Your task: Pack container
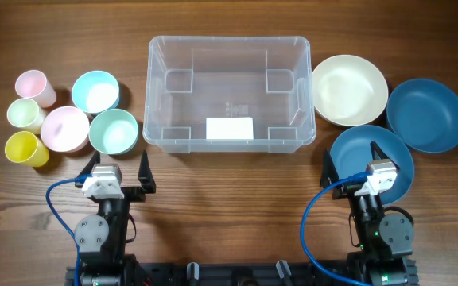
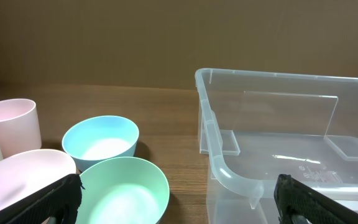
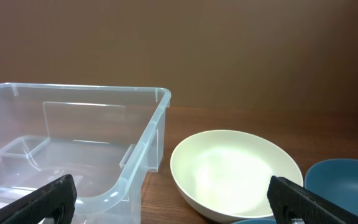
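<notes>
At the left of the counter (image 1: 229, 210) we see a pink cup (image 1: 34, 86), pale green cup (image 1: 24, 114) and yellow cup (image 1: 25, 148) beside a light blue bowl (image 1: 95, 91), pink bowl (image 1: 64, 128) and mint bowl (image 1: 114, 131), with the left end effector (image 1: 118, 168) near them, spread wide and holding nothing. The container (image 1: 151, 95) stands mid-counter, showing a white label (image 1: 229, 127). Right of it lie a cream bowl (image 1: 349, 90) and a blue bowl (image 1: 425, 114); the right end effector (image 1: 353, 163), equally wide and empty, hangs over a second blue bowl (image 1: 348, 147).

Both arms rest folded low, left hand (image 1: 119, 168) and right hand (image 1: 351, 165) each spread wide and empty
</notes>
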